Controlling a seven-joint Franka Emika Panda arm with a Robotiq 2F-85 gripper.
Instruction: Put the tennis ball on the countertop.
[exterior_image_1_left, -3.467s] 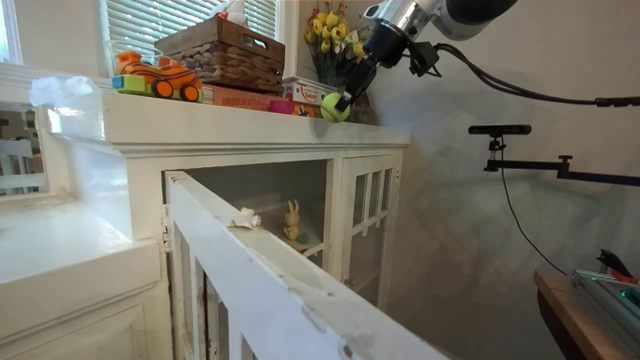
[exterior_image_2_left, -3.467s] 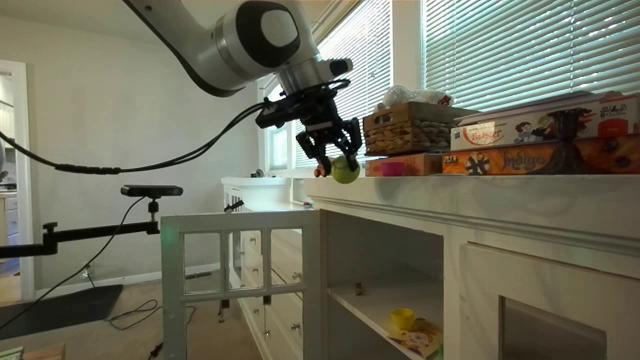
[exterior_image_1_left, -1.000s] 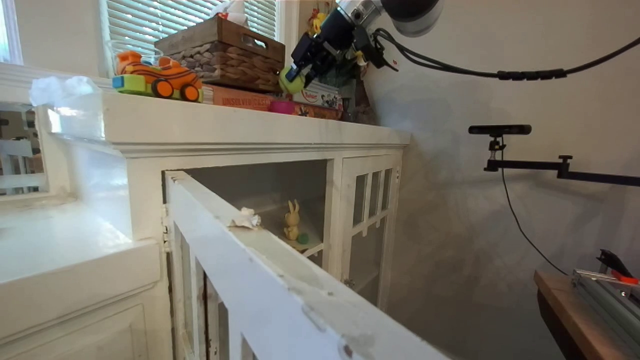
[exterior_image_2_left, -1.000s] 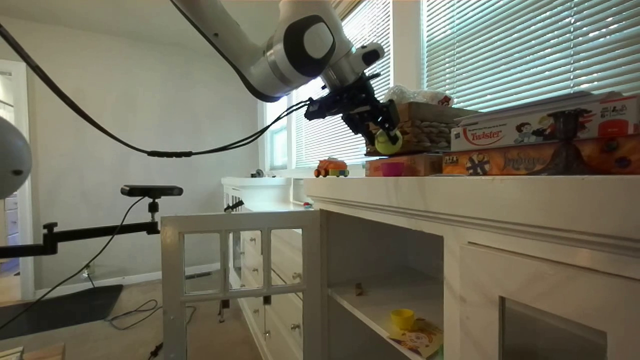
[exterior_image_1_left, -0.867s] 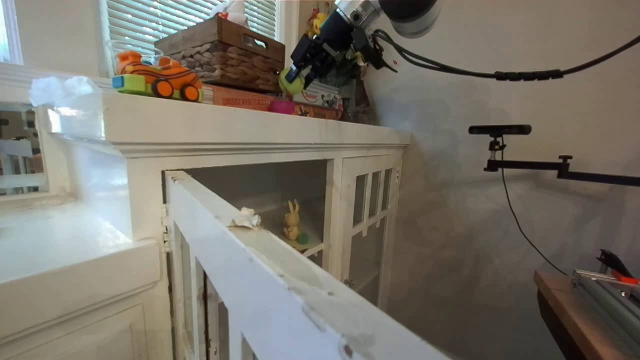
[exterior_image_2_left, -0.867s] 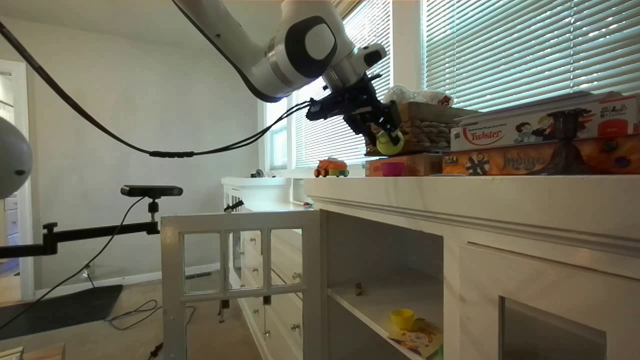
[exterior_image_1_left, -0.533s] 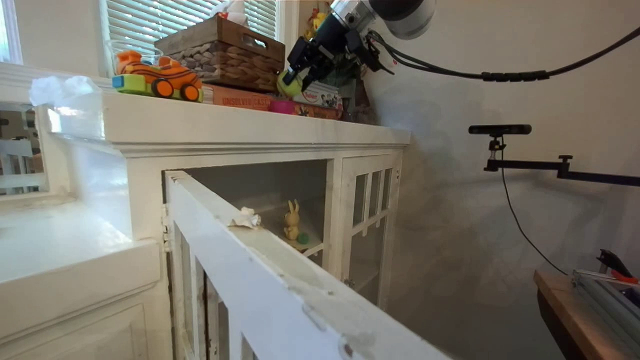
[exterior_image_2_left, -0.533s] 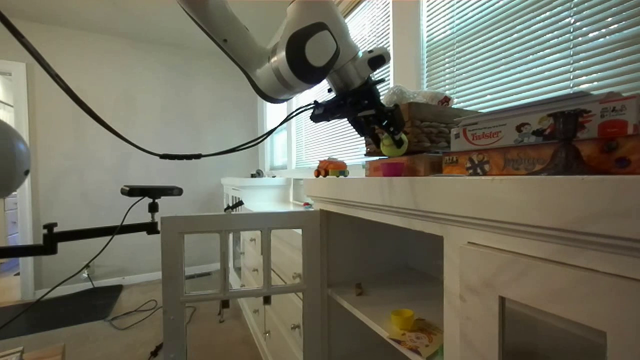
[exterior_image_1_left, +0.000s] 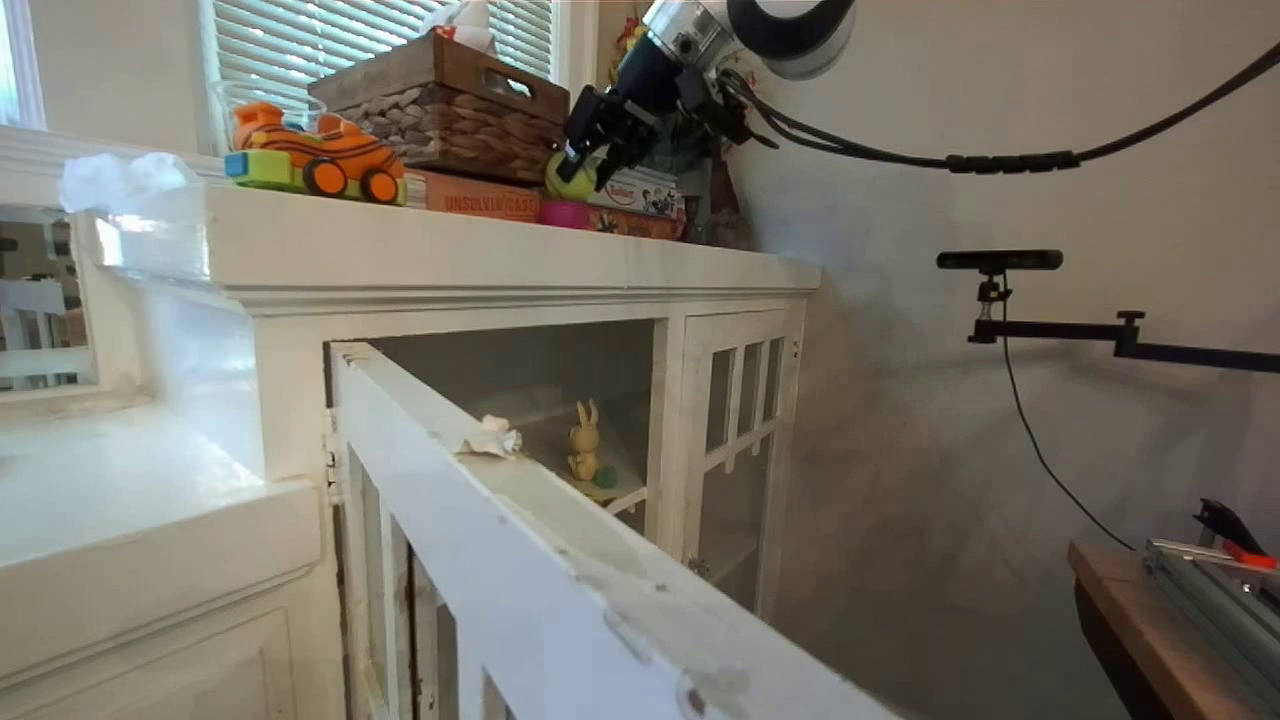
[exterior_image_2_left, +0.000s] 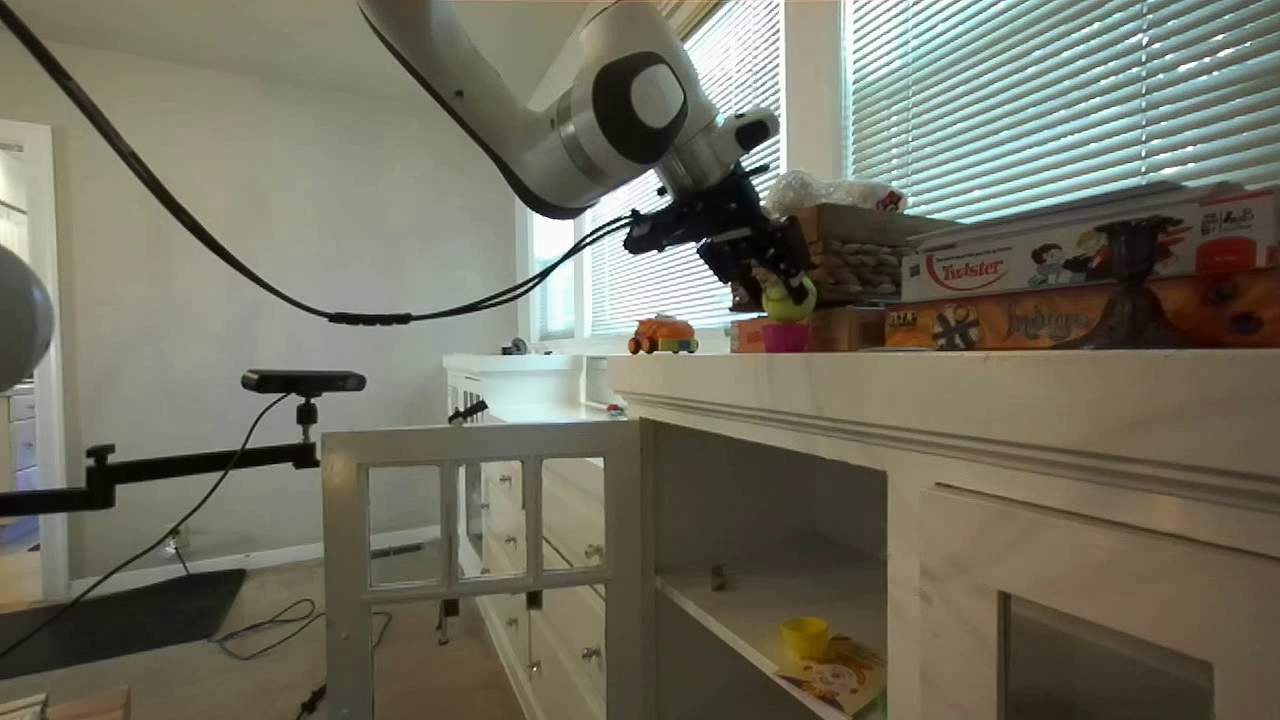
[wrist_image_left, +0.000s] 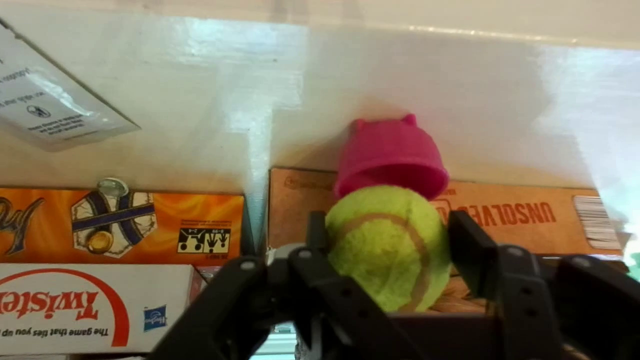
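The tennis ball (wrist_image_left: 386, 250), yellow-green and brown-seamed, is clamped in the gripper (wrist_image_left: 389, 232).

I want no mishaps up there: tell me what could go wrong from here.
The gripper holds the ball close above the pink cup, so lowering straight down might tip the cup or leave the ball resting on it. The countertop looks smooth, so once released the round ball could roll off and drop.
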